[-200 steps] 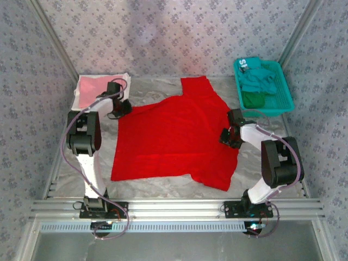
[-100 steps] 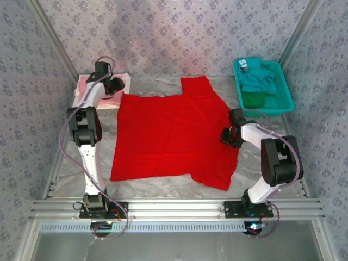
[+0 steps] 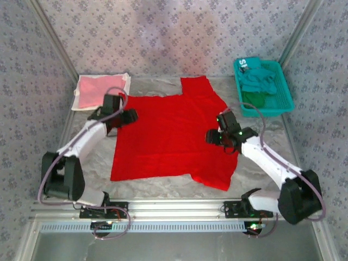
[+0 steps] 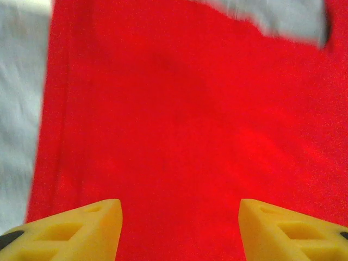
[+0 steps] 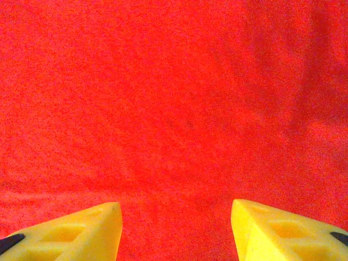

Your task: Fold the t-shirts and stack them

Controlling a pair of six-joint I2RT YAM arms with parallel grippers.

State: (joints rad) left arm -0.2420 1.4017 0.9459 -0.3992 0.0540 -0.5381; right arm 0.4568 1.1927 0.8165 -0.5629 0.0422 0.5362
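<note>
Hovering open and empty, my left claw (image 3: pixel 129 116) sits over the far-left corner and my right claw (image 3: pixel 211 137) over the right edge of the bright red cloth t-shirt (image 3: pixel 174 136), which lies flat mid-table (image 3: pixel 157 86) between them.

I see the red t-shirt (image 3: pixel 174 136) spread open and nearly flat across the middle of the table (image 3: pixel 157 187), with a few soft wrinkles in it. One short sleeve points toward the far side. The other lies at the cloth's near right corner. Its left edge runs straight. The pink t-shirt (image 3: pixel 101 89) lies folded into a flat rectangle at the far left, close by the red one's far left corner. The teal t-shirt (image 3: pixel 260 79) and the dark green t-shirt (image 3: pixel 253 99) sit crumpled together in the basket (image 3: pixel 266 113) at the far right, with the green one nearer.
</note>
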